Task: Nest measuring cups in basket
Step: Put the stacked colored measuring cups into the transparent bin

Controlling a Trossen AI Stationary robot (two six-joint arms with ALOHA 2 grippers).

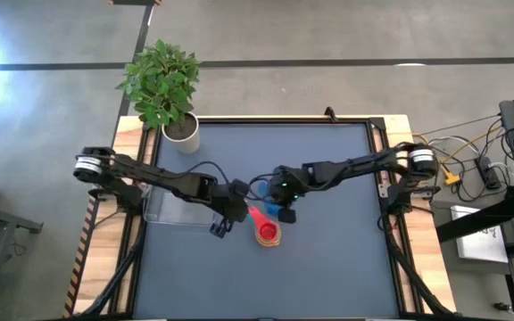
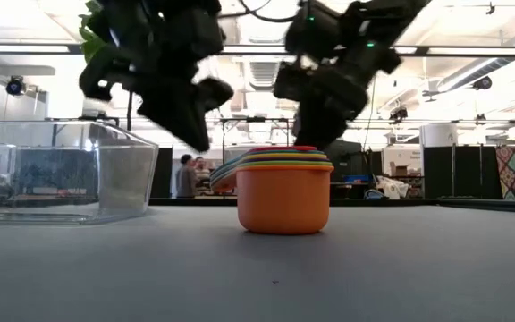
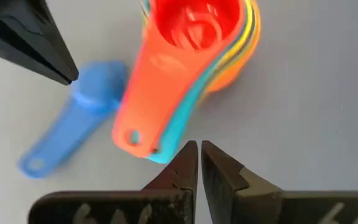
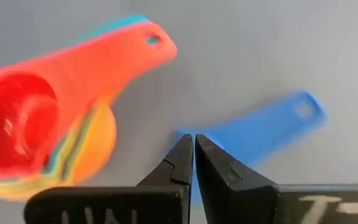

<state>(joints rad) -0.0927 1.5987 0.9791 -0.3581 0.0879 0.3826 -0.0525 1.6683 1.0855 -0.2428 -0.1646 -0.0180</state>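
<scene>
Both closed, empty hands, left [image 3: 199, 149] and right [image 4: 194, 142], hovered over the nested cups [image 1: 268, 232] (blue cup [image 3: 79, 118] lay beside).

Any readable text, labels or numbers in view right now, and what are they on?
None can be read.
Red cup, top of the nested stack: raised marks inside the bowl, too blurred to read.
Left pincer and right pincer housings: pale scrawled marks, cut off and illegible.
Blue cup: no marking visible.
</scene>
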